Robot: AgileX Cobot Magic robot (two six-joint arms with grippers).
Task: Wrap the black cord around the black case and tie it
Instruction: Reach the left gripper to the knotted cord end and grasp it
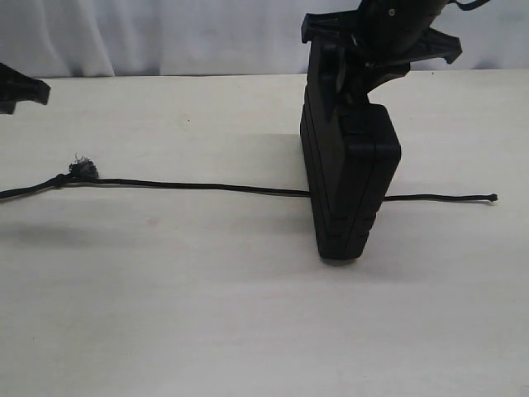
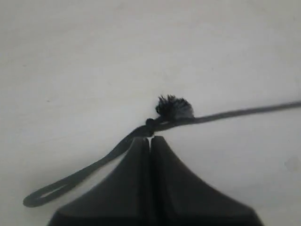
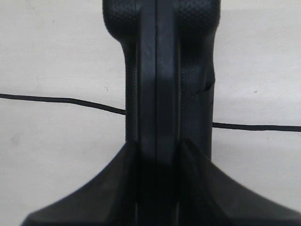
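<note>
Right fingers (image 3: 117,183) grasp the top of the case (image 1: 347,182), held upright on end right of centre over the cord (image 1: 207,186) that runs 9 to 3 o'clock along the surface (image 1: 207,314), left fingers (image 2: 141,155) clenched in the air well above its knot (image 1: 62,179) at 9, with open surface toward 6.
</note>
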